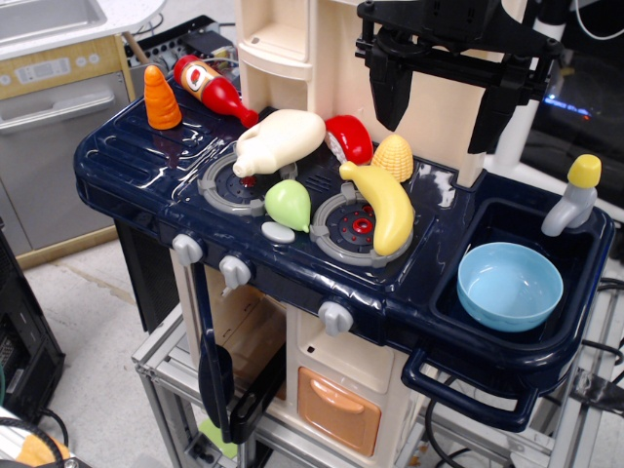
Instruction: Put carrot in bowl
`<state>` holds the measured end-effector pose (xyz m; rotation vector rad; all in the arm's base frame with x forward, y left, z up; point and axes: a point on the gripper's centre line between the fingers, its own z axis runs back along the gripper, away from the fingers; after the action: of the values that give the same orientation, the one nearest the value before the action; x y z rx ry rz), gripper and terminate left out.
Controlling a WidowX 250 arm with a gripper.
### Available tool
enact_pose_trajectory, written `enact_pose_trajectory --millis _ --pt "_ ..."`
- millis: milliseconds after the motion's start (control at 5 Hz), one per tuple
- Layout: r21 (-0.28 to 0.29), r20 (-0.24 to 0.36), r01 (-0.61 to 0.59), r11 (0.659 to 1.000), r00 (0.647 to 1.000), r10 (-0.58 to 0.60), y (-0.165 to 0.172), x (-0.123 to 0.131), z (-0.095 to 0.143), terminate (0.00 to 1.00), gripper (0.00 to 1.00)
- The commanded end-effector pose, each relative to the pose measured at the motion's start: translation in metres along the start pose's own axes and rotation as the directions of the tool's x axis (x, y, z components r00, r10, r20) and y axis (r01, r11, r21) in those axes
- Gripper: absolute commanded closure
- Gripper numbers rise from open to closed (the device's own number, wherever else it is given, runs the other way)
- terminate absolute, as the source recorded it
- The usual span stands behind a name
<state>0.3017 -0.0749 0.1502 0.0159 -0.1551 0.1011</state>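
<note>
While the black gripper [444,97] hangs above the back of a toy kitchen, its two fingers spread apart and holding nothing, the orange carrot [160,97] stands upright at the far left corner of the dark blue countertop [136,166], well apart from the sink. Just beside the carrot lies a red ketchup bottle [211,90], tipped on its side. Further toward the sink, a cream bottle [280,140], a green pear-shaped toy [289,205], a red piece [350,137], a yellow corn cob [394,157] and a yellow banana [382,206] crowd the two burners. Inside the sink [585,255] sits the light blue bowl [510,286], empty, with a grey, yellow-capped tap [575,195] at the sink's rear edge.
</note>
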Motion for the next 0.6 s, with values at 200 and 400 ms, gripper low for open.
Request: enact_pose_trajectory --millis 200,400 --pt "0.089 -0.014 -0.017 0.996 1.0 0.019 0.033 0.002 0.009 0.0 0.0" --pt "0.167 -0.024 0.071 0.983 0.997 -0.068 0.081 0.012 0.023 0.0 0.0"
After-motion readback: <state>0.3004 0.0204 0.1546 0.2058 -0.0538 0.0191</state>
